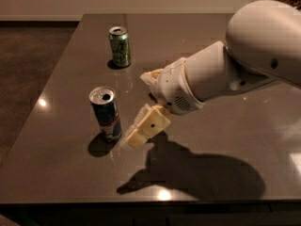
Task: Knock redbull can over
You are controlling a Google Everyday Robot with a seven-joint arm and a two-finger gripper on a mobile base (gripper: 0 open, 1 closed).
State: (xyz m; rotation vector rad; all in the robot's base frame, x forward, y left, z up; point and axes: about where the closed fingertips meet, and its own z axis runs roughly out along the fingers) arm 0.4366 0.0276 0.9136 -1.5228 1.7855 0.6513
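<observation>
The gripper (139, 134) hangs low over the table (61, 173), angled for a sideways shove. The redbull can (106, 114) stands upright just beside its tip. Whether it is open or closed cannot be told.

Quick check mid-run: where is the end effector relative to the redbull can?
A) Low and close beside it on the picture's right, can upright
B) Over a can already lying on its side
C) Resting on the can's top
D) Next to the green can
A: the end effector sits low, close to the picture's right of the redbull can, which stands upright; the green can stands farther back.
</observation>
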